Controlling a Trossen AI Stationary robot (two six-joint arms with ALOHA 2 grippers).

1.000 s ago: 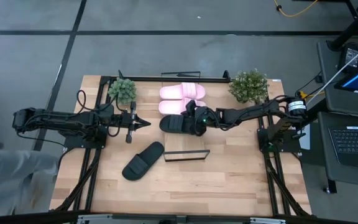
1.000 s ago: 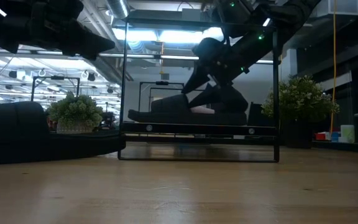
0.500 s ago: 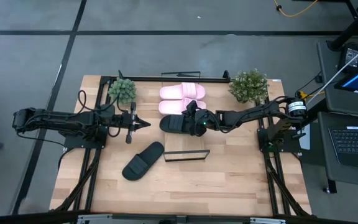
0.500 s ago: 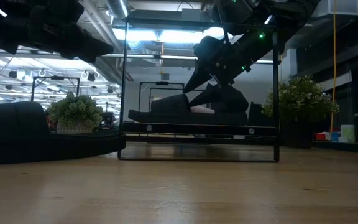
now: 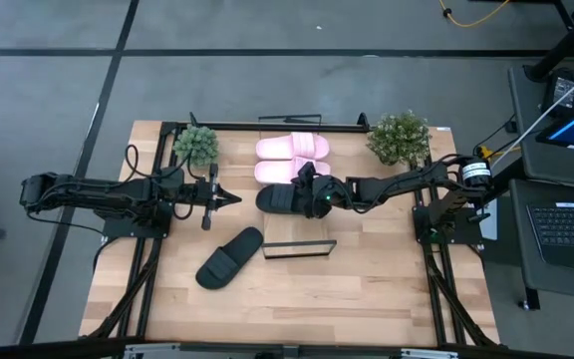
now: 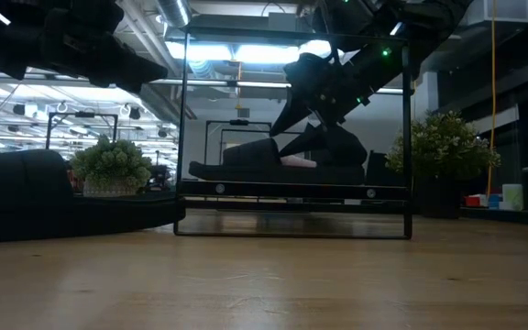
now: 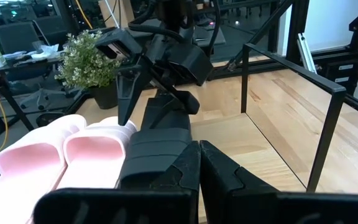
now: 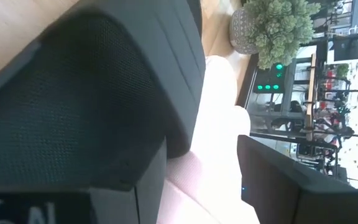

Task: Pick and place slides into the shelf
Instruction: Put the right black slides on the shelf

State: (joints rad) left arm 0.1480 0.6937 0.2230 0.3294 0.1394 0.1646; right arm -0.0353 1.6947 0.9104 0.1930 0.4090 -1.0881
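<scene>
**Black slide at the shelf: moving could disturb the pink pair**

High view: the right end effector (image 5: 312,192) sits over a black slide (image 5: 285,198) on the shelf (image 5: 299,249), just beside two pink slides (image 5: 291,148). The second black slide (image 5: 229,257) lies on the surface (image 5: 367,289), apart. The left end effector (image 5: 229,198) waits nearby, empty.

Low view: the right fingers (image 6: 291,115) angle down onto the slide; a sideways pull could drag it off the dark lip.

Left wrist view: the left fingers (image 7: 219,171) are pressed together, holding nothing.

Right wrist view: the black strap (image 8: 86,87) is to one side of the gap between the right fingers, so it does not seem gripped; an uneven move could shove it onto the touching pink slide (image 8: 219,124).
</scene>
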